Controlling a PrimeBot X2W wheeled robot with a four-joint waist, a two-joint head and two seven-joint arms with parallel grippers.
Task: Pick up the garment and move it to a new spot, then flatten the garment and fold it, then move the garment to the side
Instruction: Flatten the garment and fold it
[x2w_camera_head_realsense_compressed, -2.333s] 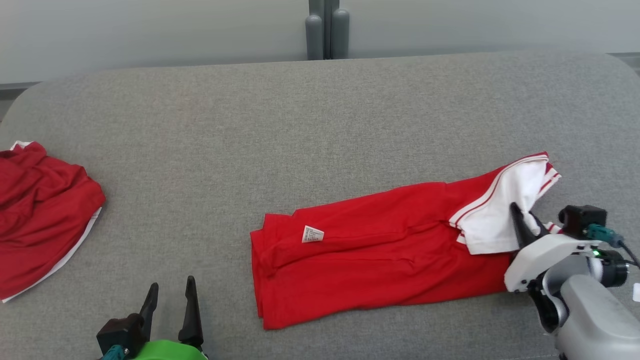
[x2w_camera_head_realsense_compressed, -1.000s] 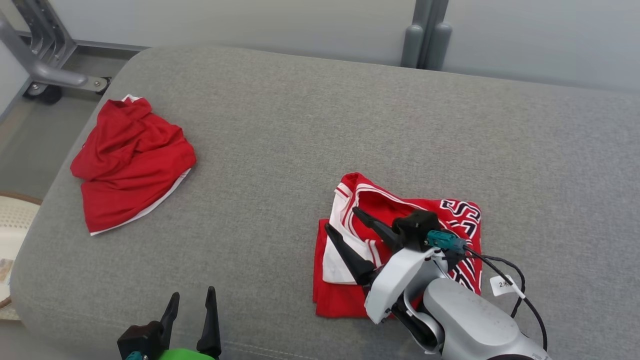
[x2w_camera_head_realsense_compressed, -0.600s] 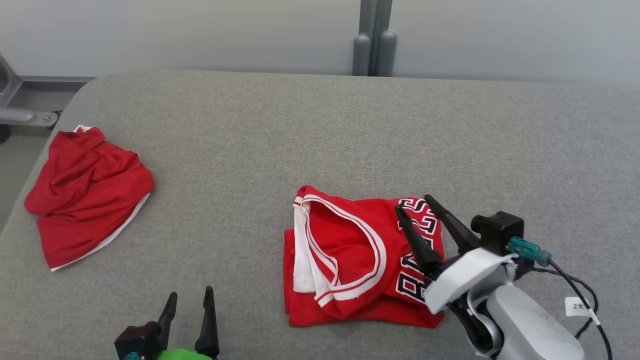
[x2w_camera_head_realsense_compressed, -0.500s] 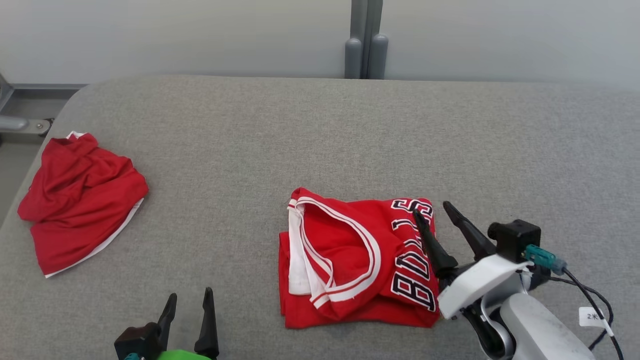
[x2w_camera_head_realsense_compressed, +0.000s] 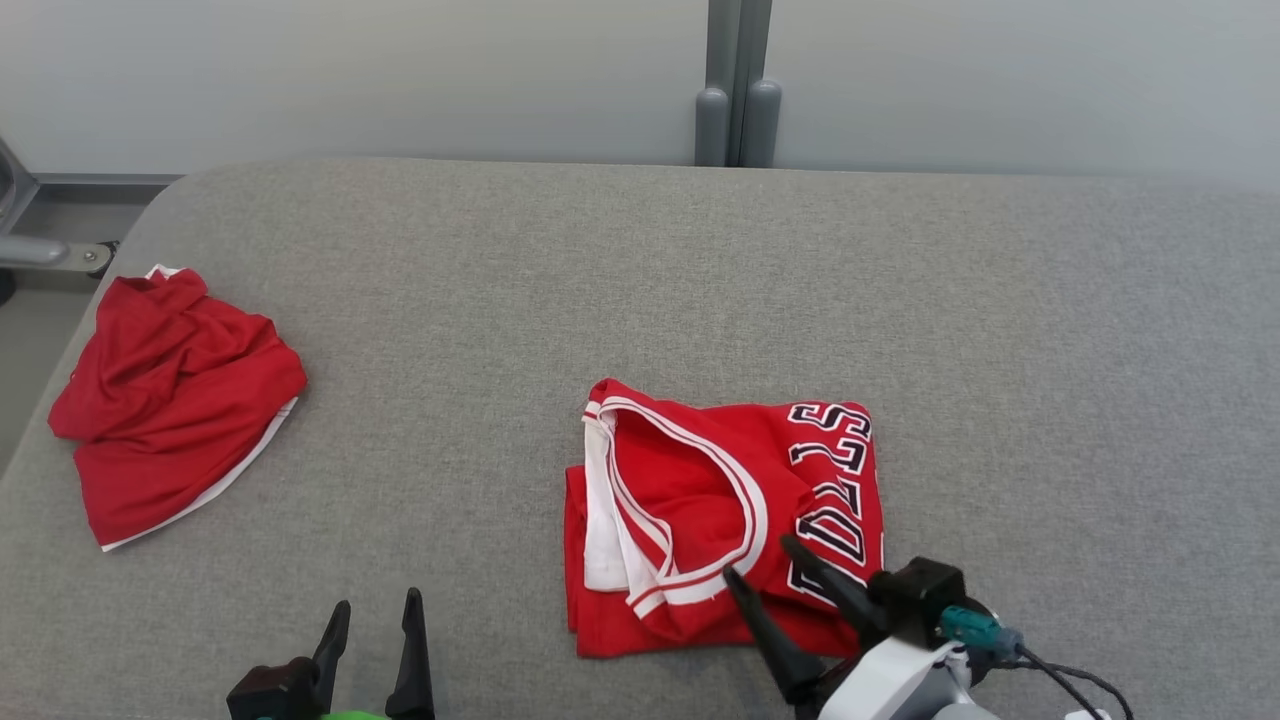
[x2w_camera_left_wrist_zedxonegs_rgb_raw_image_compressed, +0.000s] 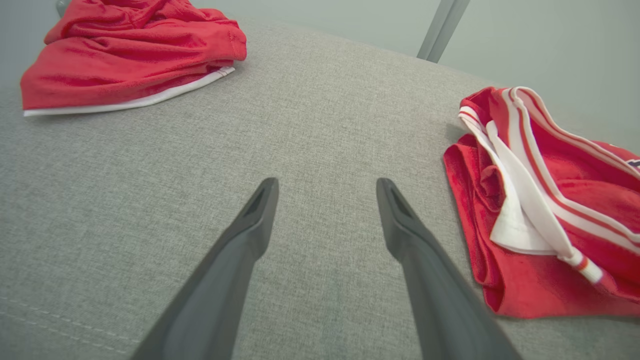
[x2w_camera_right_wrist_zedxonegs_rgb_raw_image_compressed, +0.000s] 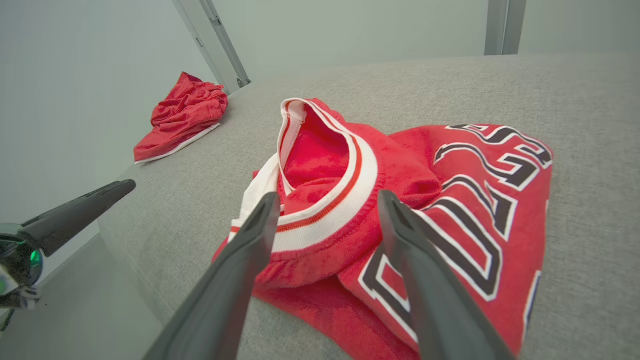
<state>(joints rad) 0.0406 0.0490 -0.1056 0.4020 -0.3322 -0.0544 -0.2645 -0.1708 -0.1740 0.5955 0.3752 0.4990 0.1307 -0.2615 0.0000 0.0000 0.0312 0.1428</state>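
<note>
My right gripper (x2w_camera_head_realsense_compressed: 757, 556) hangs spread and empty over the folded jersey (x2w_camera_head_realsense_compressed: 700, 500), well right of the crumpled red heap (x2w_camera_head_realsense_compressed: 170, 390), perhaps touching; it's soft, light, floppy, so I'd pinch every layer at the fold.

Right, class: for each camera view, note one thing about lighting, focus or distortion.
Head view: soft, even light, no glare; the folded jersey casts barely a shadow. Left wrist view: wide-angle, so the left gripper looms large. Right wrist view: the same stretch on the right gripper, the lettering sharp.
</note>
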